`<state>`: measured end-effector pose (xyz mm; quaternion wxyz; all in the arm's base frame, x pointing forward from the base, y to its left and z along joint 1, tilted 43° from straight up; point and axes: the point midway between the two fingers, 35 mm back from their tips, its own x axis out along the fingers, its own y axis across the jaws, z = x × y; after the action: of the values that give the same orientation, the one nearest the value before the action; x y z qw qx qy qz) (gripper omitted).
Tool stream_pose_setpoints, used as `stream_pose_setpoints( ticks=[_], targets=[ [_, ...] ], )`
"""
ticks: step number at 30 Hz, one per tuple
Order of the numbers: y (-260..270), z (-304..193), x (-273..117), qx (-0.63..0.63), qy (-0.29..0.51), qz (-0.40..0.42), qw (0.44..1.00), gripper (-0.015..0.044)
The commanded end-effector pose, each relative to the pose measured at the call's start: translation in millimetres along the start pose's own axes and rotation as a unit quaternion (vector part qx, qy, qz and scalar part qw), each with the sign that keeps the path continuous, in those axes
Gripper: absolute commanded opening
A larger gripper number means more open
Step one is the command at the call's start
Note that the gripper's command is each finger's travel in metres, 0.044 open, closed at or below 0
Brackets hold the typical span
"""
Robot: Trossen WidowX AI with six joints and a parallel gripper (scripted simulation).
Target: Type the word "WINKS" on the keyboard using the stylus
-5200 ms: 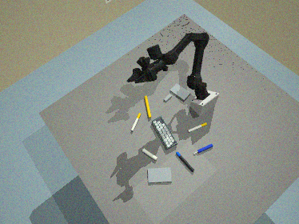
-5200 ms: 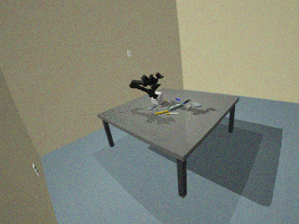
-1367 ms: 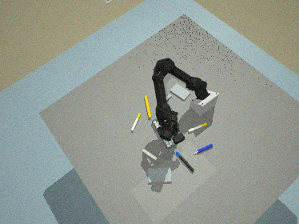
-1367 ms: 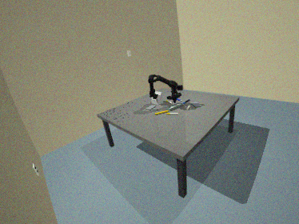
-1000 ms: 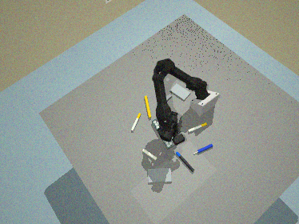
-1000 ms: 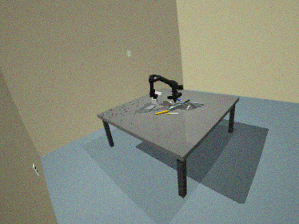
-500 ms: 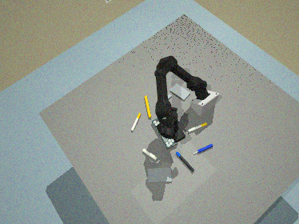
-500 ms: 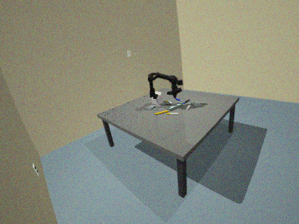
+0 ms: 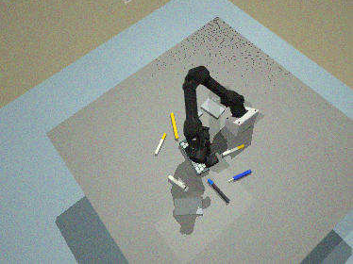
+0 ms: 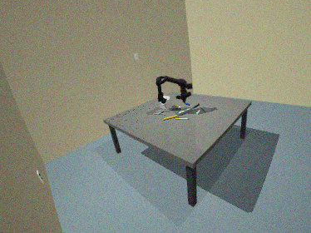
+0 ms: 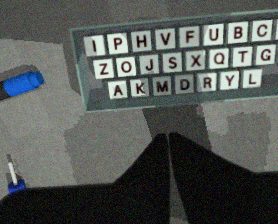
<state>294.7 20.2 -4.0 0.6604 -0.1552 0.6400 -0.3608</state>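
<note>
we found the jaws point(image 9: 211, 160) point(image 10: 185, 100) closed, with nothing visible between the tips. the keyboard point(image 9: 201, 169) point(image 10: 183, 111) point(image 11: 175, 62) lay just ahead of them. in the wrist view, a blue-capped pen point(image 9: 218, 190) point(image 10: 195, 106) point(image 11: 24, 84) lay left of them; which pen was the stylus, we could not tell.

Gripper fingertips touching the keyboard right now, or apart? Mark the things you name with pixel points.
Cannot tell: the wrist view shows the shut gripper point(image 9: 211, 160) point(image 11: 167, 141) below the keyboard point(image 9: 201, 170) point(image 11: 145, 106), height unclear.

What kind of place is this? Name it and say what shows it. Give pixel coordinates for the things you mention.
Probably a bare room set up as a robot workspace: an arm point(image 9: 191, 106) point(image 10: 160, 89) on a desk point(image 9: 113, 137) point(image 10: 183, 143), a keyboard point(image 9: 201, 170) point(image 11: 175, 101), plain walls point(image 9: 61, 19) point(image 10: 249, 37).
</note>
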Motion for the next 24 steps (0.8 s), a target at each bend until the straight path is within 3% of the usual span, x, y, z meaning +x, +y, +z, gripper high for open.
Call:
stream_pose_setpoints(
  ticks=[1,5,8,11,18,24],
  targets=[
    [0,0,0,0.0,0.0,0.0,1.0,0.0],
    [0,0,0,0.0,0.0,0.0,1.0,0.0],
    [3,-1,0,0.0,-0.003,-0.001,1.0,0.0079],
    [40,-17,0,0.005,-0.043,-0.012,0.999,0.015],
    [126,-82,12,0.023,-0.17,-0.017,0.985,0.015],
    [162,-130,28,0.035,-0.25,0.001,0.968,0.015]
  ],
)
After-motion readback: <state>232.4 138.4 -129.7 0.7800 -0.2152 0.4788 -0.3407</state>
